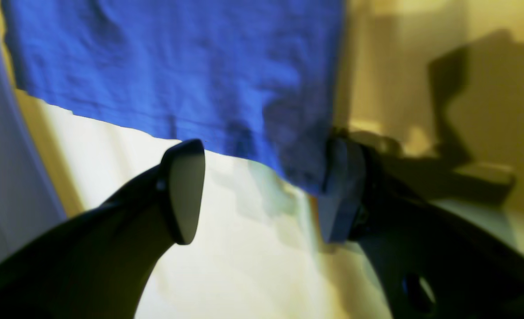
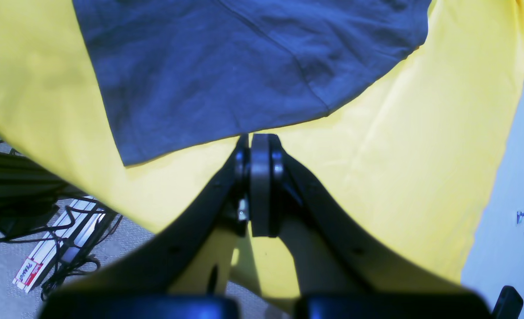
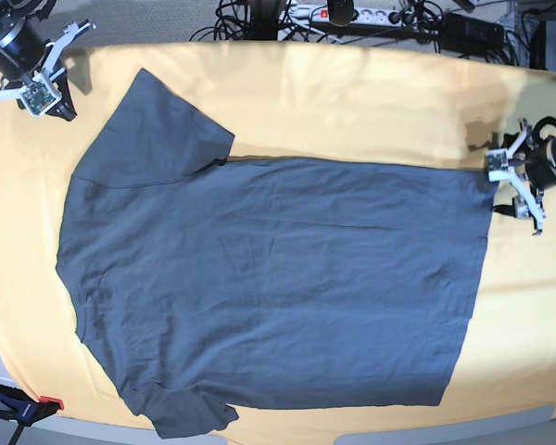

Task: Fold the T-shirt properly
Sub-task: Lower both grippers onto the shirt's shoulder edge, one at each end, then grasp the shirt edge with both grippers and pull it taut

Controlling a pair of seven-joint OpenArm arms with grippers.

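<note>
Lying flat, T-shirt [image 3: 278,278] inside cloth edges

T-shirt [image 3: 269,278]: flat on the table cover [image 3: 352,102], collar end at base-view left.
Left gripper [image 3: 519,190]: beside the hem corner.
Right gripper [image 3: 51,88]: near the upper sleeve.

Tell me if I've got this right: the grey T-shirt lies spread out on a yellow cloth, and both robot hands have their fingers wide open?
Not quite. The T-shirt does lie spread on the yellow cloth, but only the left gripper has its fingers open, at the shirt's hem corner. The right gripper has its fingers pressed shut, holding nothing, as the right wrist view shows.
</note>
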